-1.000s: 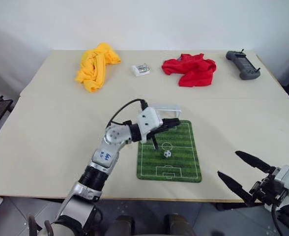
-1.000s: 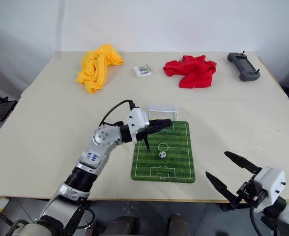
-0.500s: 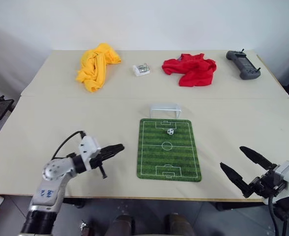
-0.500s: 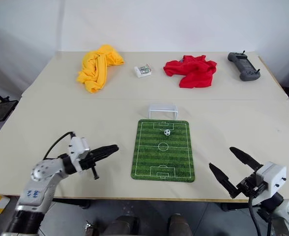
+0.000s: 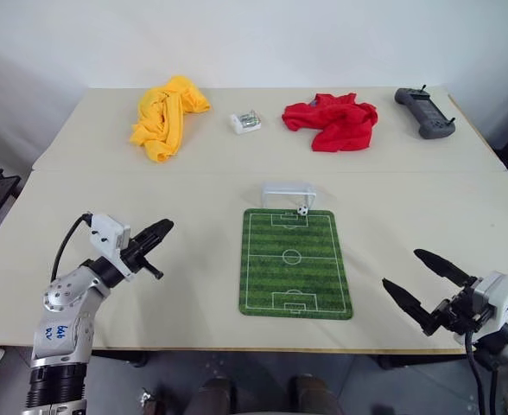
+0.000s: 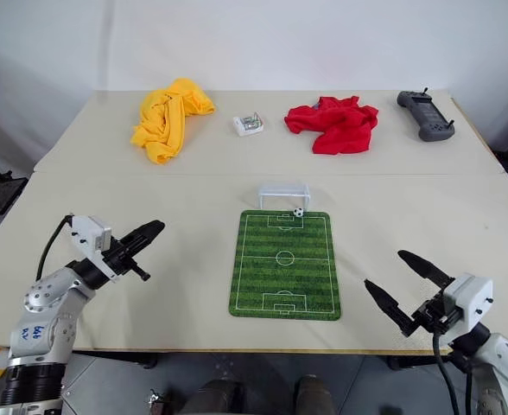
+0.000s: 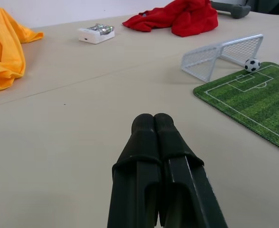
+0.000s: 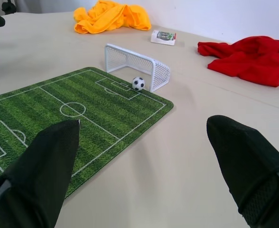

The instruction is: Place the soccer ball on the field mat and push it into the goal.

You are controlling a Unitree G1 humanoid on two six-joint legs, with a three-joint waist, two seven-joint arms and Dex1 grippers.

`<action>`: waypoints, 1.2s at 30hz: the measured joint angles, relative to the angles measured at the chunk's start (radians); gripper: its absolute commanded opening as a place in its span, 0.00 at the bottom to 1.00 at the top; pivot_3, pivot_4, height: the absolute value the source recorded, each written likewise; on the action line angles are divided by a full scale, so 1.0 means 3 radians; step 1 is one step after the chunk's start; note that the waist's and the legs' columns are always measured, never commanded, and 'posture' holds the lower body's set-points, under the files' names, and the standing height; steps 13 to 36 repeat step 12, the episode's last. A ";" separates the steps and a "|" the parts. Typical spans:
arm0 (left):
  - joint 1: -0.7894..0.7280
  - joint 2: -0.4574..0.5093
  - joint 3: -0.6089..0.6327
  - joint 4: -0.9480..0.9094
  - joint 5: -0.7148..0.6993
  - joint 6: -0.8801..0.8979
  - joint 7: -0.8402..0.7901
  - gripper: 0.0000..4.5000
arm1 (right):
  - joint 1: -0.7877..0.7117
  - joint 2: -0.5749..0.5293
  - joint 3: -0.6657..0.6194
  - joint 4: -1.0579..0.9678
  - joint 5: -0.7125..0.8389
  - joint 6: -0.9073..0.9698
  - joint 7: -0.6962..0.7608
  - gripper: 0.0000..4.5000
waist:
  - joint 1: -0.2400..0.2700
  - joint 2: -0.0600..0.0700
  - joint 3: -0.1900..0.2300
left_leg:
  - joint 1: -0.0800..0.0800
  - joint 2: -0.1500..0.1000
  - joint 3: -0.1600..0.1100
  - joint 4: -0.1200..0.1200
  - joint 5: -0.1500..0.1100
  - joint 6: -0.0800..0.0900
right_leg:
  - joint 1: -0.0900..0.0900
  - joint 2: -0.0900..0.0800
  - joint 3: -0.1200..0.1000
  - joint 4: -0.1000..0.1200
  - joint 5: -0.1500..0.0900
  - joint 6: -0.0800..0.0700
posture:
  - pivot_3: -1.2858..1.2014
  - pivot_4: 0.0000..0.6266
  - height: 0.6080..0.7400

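Note:
The tiny black-and-white soccer ball [image 5: 302, 209] rests on the far edge of the green field mat [image 5: 295, 264], right at the mouth of the white goal [image 5: 288, 192] near its right post. My left gripper [image 5: 161, 228] is shut and empty, hovering over bare table well left of the mat; in the left wrist view its fingers [image 7: 153, 121] are pressed together, with the soccer ball [image 7: 252, 64] far ahead. My right gripper [image 5: 403, 268] stands open and empty beyond the mat's near right corner. From the right wrist, the soccer ball [image 8: 138, 83] sits just before the goal [image 8: 134, 59].
Along the table's far side lie a yellow cloth [image 5: 166, 116], a small white battery pack [image 5: 245, 122], a red cloth [image 5: 333, 120] and a grey controller [image 5: 425, 112]. The table's front edge [image 5: 237, 347] runs close below the mat.
The ball has rolled from the mat's middle up to the goal mouth. My left arm has swung away from the mat to the left, still shut. The right gripper has hardly moved.

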 measured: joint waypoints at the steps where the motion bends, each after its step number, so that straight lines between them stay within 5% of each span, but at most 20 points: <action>1: -0.0008 0.0000 0.0001 0.0003 -0.0008 0.0004 0.0005 0.00 | -0.0003 0.0000 0.0000 0.0009 -0.0001 0.0000 0.0004 1.00 | 0.0001 0.0000 0.0000 | 0.0000 0.0000 0.0000 0.0000 0.0000 0.0000 | 0.0000 0.0000 0.0000 0.0000 0.0000 0.0000 | 0.52 0.24 1.00; 36: -0.0024 0.0015 0.0010 0.0098 -0.0090 0.0075 -0.0026 0.00 | -0.0071 0.0000 0.0000 0.0044 -0.0018 -0.0012 0.0013 1.00 | -0.0001 0.0000 0.0000 | 0.0000 -0.0001 0.0001 0.0001 0.0000 0.0000 | 0.0001 0.0000 0.0001 0.0000 0.0000 0.0000 | 0.52 0.24 1.00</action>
